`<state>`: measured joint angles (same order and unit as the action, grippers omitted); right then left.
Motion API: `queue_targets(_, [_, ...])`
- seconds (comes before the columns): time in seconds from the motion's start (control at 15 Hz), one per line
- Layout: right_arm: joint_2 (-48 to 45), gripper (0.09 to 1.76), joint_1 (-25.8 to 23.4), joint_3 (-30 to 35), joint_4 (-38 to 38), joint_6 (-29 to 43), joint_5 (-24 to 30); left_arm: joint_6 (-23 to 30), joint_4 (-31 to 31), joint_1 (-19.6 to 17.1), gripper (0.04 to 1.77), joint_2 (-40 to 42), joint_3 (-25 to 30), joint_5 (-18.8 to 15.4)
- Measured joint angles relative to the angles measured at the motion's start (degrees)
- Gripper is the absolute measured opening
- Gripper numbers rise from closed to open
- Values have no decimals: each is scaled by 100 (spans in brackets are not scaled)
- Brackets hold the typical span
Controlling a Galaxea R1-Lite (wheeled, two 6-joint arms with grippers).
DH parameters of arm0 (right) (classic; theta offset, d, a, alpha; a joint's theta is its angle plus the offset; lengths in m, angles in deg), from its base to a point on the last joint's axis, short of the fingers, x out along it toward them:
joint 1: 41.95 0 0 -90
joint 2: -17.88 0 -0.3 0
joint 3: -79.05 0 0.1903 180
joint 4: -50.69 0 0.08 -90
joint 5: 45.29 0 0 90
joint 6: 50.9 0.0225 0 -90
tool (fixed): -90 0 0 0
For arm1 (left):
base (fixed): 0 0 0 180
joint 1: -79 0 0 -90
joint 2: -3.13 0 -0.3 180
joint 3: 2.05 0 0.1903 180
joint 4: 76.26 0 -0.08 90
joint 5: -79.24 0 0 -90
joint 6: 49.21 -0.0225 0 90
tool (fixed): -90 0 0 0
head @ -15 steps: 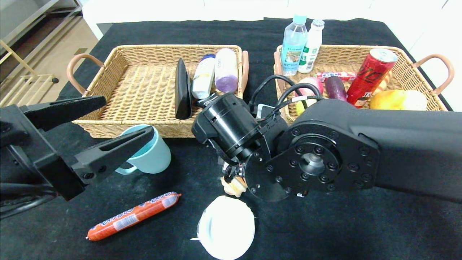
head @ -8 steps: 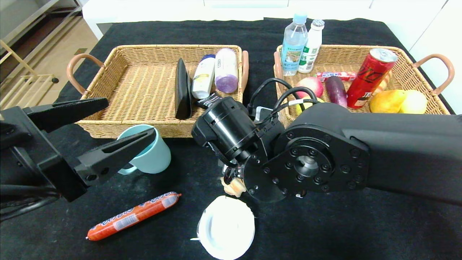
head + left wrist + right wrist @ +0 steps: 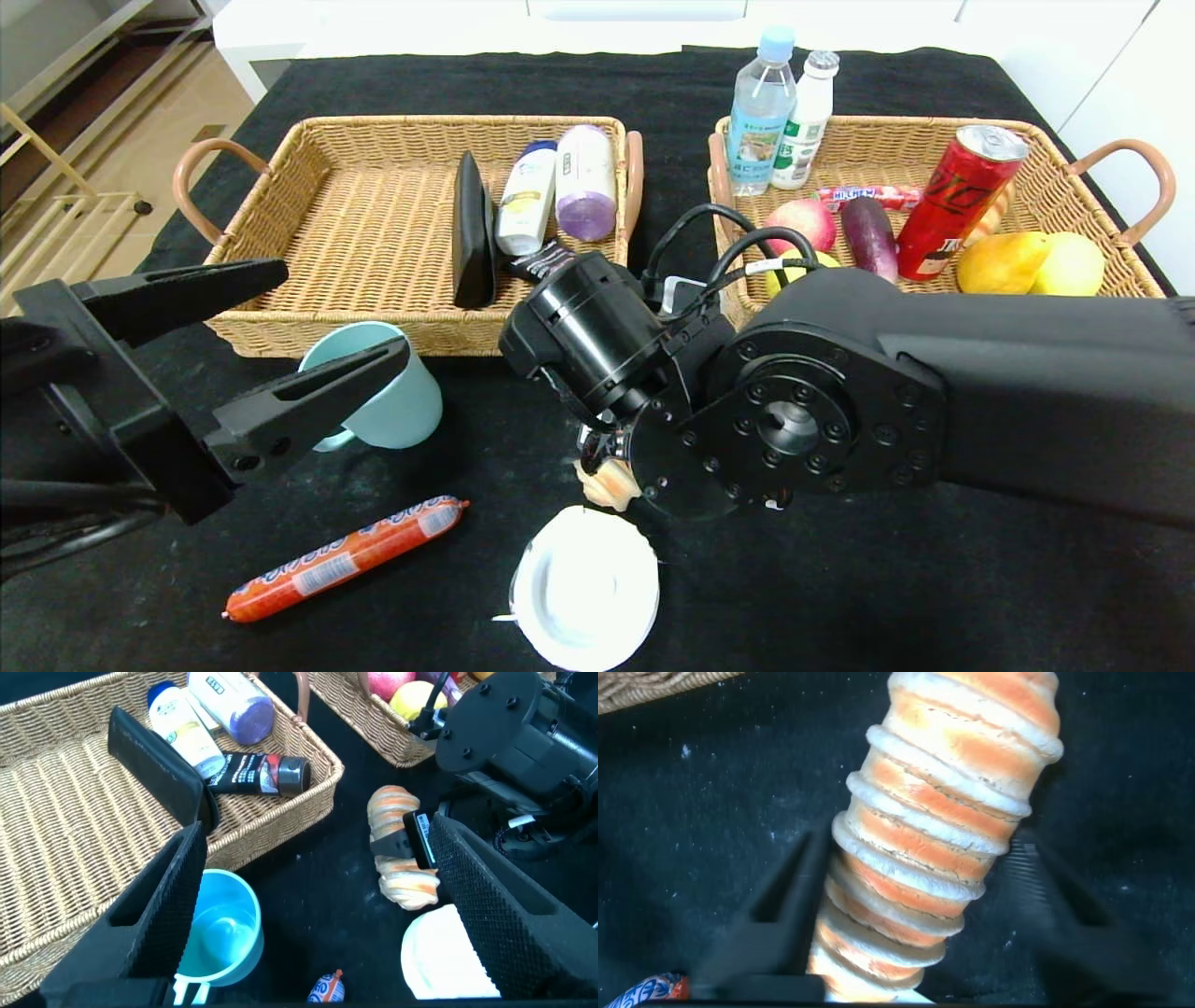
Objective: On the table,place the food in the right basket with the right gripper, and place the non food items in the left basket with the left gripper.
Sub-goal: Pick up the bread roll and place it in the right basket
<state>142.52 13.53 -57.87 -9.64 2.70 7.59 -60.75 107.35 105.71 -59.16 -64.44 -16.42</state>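
From the head camera I see my right gripper (image 3: 607, 471) low over the table (image 3: 840, 597), mostly hidden behind its arm, with the bread roll (image 3: 605, 485) peeking out beneath. My left wrist camera shows the left gripper (image 3: 308, 905) spread wide above the mug (image 3: 220, 938). On the right wrist camera, fingers (image 3: 775, 905) straddle the roll; whether they touch it, I cannot tell.
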Motion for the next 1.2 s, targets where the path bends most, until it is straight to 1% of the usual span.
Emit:
queue_targets(0.13, [4, 100, -5, 0, -5, 1, 0, 0, 0, 0, 172, 0, 0, 0])
queue_targets(0.33, [9, 75, -5, 0, -7, -2, -2, 2, 0, 0, 172, -2, 0, -2])
queue_targets(0.4, [9, 59, -5, 0, -5, -2, -2, 2, 0, 0, 172, -2, 0, 0])
queue_targets(0.47, [9, 50, -5, 0, -7, -2, -4, 2, 0, 0, 172, -2, 0, -2])
queue_targets(0.73, [9, 44, -5, 0, -7, -7, -2, 0, 0, 10, 172, -2, 7, -2])
queue_targets(1.2, [0, 41, -5, 0, -38, -51, -2, -17, 0, 18, 172, 0, 18, 0])
